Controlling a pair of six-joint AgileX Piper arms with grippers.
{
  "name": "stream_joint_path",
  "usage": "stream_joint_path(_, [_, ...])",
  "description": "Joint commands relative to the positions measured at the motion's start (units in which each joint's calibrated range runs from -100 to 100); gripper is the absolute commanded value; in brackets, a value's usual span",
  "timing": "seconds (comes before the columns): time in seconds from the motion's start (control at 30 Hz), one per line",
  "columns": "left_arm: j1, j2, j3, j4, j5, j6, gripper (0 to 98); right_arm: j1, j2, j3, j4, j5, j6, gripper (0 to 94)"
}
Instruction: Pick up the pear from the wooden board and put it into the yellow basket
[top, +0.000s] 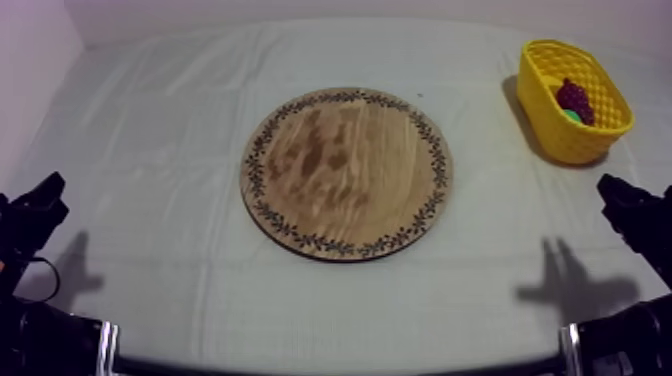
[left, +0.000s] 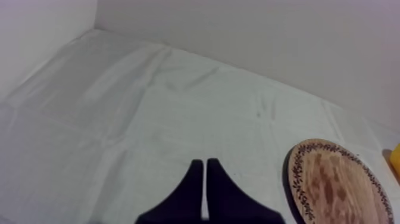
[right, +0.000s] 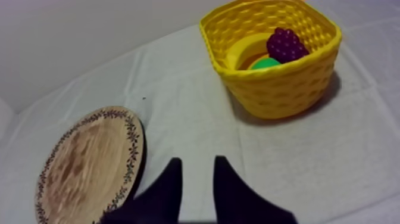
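Green fruit (right: 265, 62) (kind unclear) half hidden by grapes (right: 286, 43), wooden board (left: 333, 184) cropped

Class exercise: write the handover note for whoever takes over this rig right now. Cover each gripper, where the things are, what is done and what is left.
Left gripper: shut on nothing, well above the cloth, beside the wooden board.
Right gripper: nearly shut and empty, between the board and the yellow basket.
Board: nothing lies on it.
Basket: holds grapes and a green fruit beside them, partly hidden, likely the pear.
Done: the pear seems to be in the basket.
Left: only to confirm that.
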Motion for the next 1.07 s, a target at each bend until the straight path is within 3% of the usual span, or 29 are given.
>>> stream_joint_path(0.0, [0.01, 0.00, 0.00, -0.02, -0.01, -0.01, 0.1, 0.06, -0.03, 0.02, 0.02, -0.11, 21.89, 5.9])
stream_joint_path(0.1, [0.01, 0.00, 0.00, -0.02, -0.01, -0.01, 0.1, 0.07, -0.03, 0.02, 0.03, -0.10, 22.25, 2.4])
stream_joint_path(0.37, [0.01, 0.00, 0.00, -0.02, -0.01, -0.01, 0.1, 0.07, -0.03, 0.02, 0.03, -0.10, 18.32, 0.7])
stream_joint_path(1.03, [0.01, 0.00, 0.00, -0.02, -0.01, -0.01, 0.1, 0.08, -0.03, 0.02, 0.03, -0.10, 18.70, 0.6])
